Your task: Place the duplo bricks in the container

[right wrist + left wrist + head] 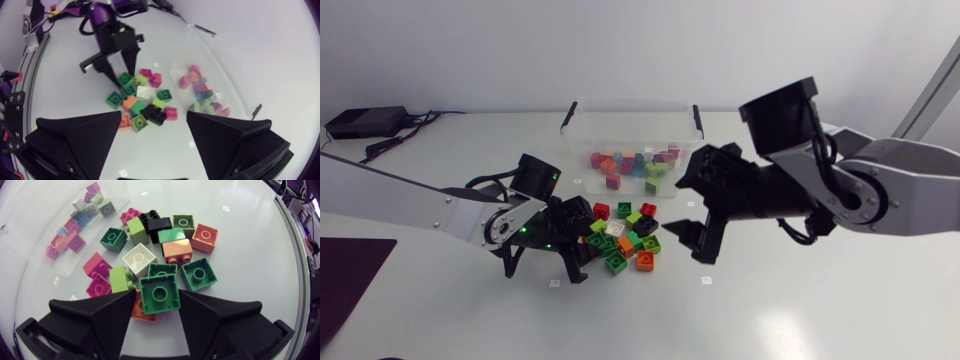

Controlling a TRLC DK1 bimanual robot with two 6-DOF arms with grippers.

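A pile of several loose duplo bricks point(625, 238) lies in front of the clear container point(633, 104), which holds several more bricks point(630, 164). My left gripper point(157, 300) is down at the pile's left side, open around a dark green brick point(159, 294); an orange brick point(140, 314) lies partly under it. In the right wrist view the left gripper point(120, 67) stands over the far side of the pile. My right gripper point(685, 212) hangs open above the pile's right side, with nothing between its fingers point(82, 135).
A white brick point(140, 259), black brick point(152, 219) and orange bricks point(205, 237) lie in the pile ahead of the left gripper. The container point(227, 75) stands just beyond the pile. Bare tabletop point(770, 300) lies in front and to the right.
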